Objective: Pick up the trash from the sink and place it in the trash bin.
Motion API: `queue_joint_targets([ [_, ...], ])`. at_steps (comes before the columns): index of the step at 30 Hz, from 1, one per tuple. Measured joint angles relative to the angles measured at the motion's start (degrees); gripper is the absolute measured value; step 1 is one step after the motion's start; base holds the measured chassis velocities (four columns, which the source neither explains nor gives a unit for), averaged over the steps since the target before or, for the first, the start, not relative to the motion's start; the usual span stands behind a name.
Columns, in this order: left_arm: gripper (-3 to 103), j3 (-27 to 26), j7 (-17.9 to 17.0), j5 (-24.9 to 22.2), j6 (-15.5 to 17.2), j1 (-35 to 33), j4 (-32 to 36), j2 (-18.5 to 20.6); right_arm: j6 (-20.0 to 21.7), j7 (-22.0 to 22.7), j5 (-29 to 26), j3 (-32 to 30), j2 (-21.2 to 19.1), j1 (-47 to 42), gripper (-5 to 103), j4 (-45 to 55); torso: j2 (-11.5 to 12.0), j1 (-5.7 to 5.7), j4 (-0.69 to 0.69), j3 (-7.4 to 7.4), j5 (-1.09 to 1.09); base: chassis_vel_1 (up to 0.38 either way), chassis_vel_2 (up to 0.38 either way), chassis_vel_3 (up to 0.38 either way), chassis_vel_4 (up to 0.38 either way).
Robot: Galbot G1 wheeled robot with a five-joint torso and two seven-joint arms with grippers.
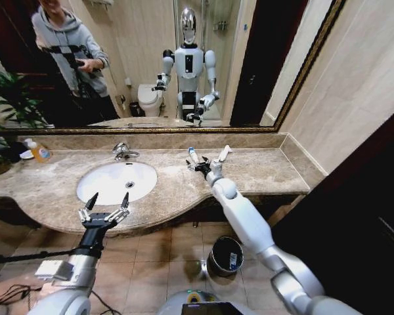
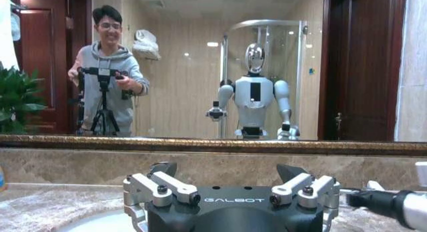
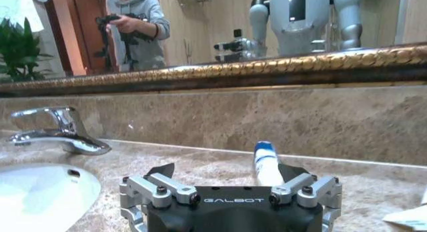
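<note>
Trash tube (image 3: 265,162), slim white, blue-tipped, on mottled marble countertop (image 3: 347,142)

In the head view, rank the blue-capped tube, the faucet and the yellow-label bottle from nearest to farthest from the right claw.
Measured from the right claw:
1. Blue-capped tube, on the countertop just beyond the claw's tips.
2. Faucet, behind the sink, toward the robot's left.
3. Yellow-label bottle, at the counter's far left end.

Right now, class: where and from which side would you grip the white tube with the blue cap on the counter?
Grip the white tube across its narrow middle, coming from above. It lies flat on the marble countertop, blue cap toward the mirror, with the right tool open right at it.
</note>
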State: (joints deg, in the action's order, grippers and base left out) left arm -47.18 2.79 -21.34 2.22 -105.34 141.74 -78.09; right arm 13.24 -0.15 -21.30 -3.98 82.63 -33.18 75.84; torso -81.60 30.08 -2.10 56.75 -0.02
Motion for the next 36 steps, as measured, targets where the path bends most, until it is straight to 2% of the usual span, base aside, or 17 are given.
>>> queue_joint_targets([
  [3,100,0.0,0.0,0.0,0.0,0.0,0.0,0.0,-2.82,0.78,2.18,-0.39,3.17,1.28,100,-3.39,0.0,0.0,-0.01,0.0,0.0,0.0,0.0,0.0,0.0],
  [8,100,0.0,0.0,0.0,0.0,0.0,0.0,0.0,-4.96,1.04,4.92,-1.93,6.69,2.79,100,-7.64,0.0,0.0,0.0,0.0,0.0,0.0,0.0,0.0,0.0],
  [11,100,0.0,0.0,0.0,0.0,0.0,0.0,0.0,-5.33,1.02,5.15,-2.56,7.82,3.29,100,-9.19,0.0,0.0,-0.01,0.0,0.02,0.0,0.0,0.0,0.0],
  [13,100,0.0,0.0,0.0,0.0,0.0,0.0,0.0,-6.18,0.97,7.61,-4.13,8.41,3.41,100,-10.22,0.0,0.0,-0.01,0.0,0.02,0.0,0.0,0.0,0.0],
  [14,100,0.0,0.0,0.0,0.0,0.0,0.0,0.0,-7.01,0.9,9.6,-5.23,8.49,3.4,100,-10.77,0.0,0.0,-0.01,0.0,0.02,0.0,0.0,0.0,0.0],
  [22,100,0.0,0.0,0.0,0.0,0.0,0.0,0.0,-9.6,0.43,14.57,-9.28,8.08,3.6,100,-15.3,0.0,0.0,0.01,0.0,0.03,0.0,0.0,0.0,0.0],
  [34,100,0.0,0.0,0.0,0.0,0.0,0.0,0.0,-12.3,-1.07,16.06,-10.0,9.58,5.7,100,-22.22,0.0,0.0,0.0,0.0,0.02,0.0,0.0,0.0,0.0],
  [36,100,0.0,0.0,0.0,0.0,0.0,0.0,0.0,-12.71,-1.08,16.55,-10.4,9.6,6.0,103,-23.04,0.0,0.0,-0.01,0.0,0.03,0.0,0.0,0.0,0.0],
])
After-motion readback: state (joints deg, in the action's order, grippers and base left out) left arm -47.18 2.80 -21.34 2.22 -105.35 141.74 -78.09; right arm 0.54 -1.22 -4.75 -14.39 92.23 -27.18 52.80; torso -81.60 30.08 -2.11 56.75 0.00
